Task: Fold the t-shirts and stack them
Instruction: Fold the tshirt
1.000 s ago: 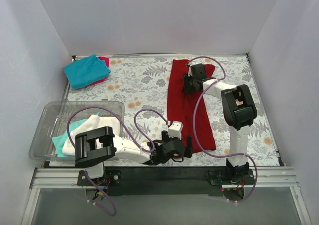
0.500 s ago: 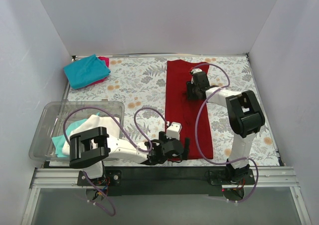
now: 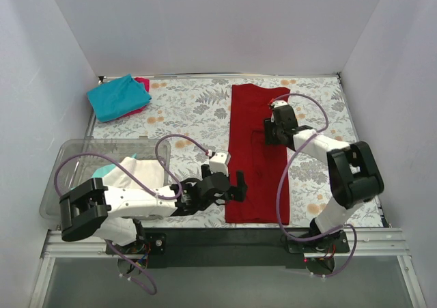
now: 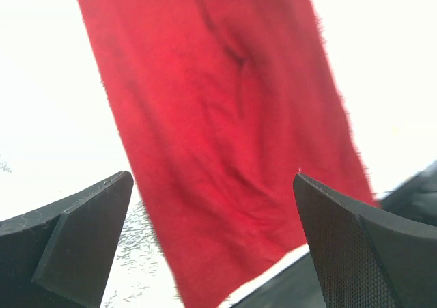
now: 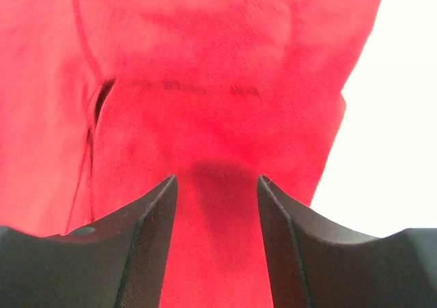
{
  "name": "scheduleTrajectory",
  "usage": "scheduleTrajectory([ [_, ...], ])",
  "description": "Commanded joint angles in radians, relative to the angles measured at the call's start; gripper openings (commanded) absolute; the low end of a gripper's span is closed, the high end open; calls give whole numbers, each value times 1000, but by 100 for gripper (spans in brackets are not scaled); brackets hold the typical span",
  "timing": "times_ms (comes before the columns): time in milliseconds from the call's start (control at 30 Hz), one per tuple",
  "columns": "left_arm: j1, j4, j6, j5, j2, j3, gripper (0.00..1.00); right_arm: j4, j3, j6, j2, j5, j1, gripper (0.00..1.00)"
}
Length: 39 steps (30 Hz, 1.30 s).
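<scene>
A dark red t-shirt (image 3: pixel 258 151) lies flat as a long strip from the far edge to the near edge of the table. My left gripper (image 3: pixel 237 185) hovers at its near left edge, wide open, with the red cloth (image 4: pixel 225 130) and some of the table top below the left gripper (image 4: pixel 212 179). My right gripper (image 3: pixel 272 127) is low over the shirt's far half. In the right wrist view the right gripper (image 5: pixel 216 179) is open, and the red cloth (image 5: pixel 218 69) passes flat under the gap. A folded teal t-shirt (image 3: pixel 117 96) lies on a magenta-pink one (image 3: pixel 143 84) at the far left.
A clear plastic bin (image 3: pixel 75 151) at the near left holds a white shirt (image 3: pixel 130 171) and a bit of teal cloth (image 3: pixel 102 173). My left arm reaches across in front of it. White walls enclose the floral table (image 3: pixel 191 117).
The red shirt now lies straighter, its near end shifted left. My right gripper moved nearer and to the right along it. My left gripper moved from the near hem to the shirt's left edge.
</scene>
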Motion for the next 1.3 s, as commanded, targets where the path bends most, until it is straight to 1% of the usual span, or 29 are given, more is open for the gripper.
scheduleTrajectory([
  [0,17,38,33,36,-72,-36,98,-16,-46,24,-166,26,-4,47],
  [100,32,29,19,72,-62,-56,98,-16,-138,64,-339,-9,-2,49],
  [267,41,23,-27,156,-60,-109,98,-33,-337,130,-530,-21,11,50],
  [300,43,22,-36,162,-65,-118,98,-74,-354,131,-590,-18,13,50],
  [367,43,0,-62,170,-75,-143,98,-132,-374,136,-645,-10,14,50],
  [400,43,-8,-68,173,-86,-149,98,-192,-379,138,-697,-13,16,50],
  [467,43,-20,-74,182,-95,-163,98,-238,-386,150,-748,-39,17,50],
  [500,44,-24,-74,208,-97,-165,98,-278,-397,157,-792,-52,17,51],
  [600,44,-34,-91,269,-86,-157,98,-347,-419,187,-848,-119,19,52],
  [667,44,-70,-111,297,-80,-157,98,-375,-434,208,-868,-157,30,52],
  [767,44,-83,-123,355,-74,-157,98,-421,-459,245,-897,-167,51,52],
  [800,44,-95,-130,374,-74,-155,98,-427,-466,257,-906,-206,59,51],
  [867,44,-110,-134,423,-75,-152,98,-443,-474,294,-906,-248,77,48],
  [1033,44,-173,-124,487,-85,-149,96,-513,-495,378,-915,-225,143,47],
  [1067,44,-179,-122,522,-86,-149,97,-527,-503,392,-920,-208,168,47],
  [1267,44,-153,-128,581,-58,-174,94,-668,-522,490,-987,-92,237,47],
])
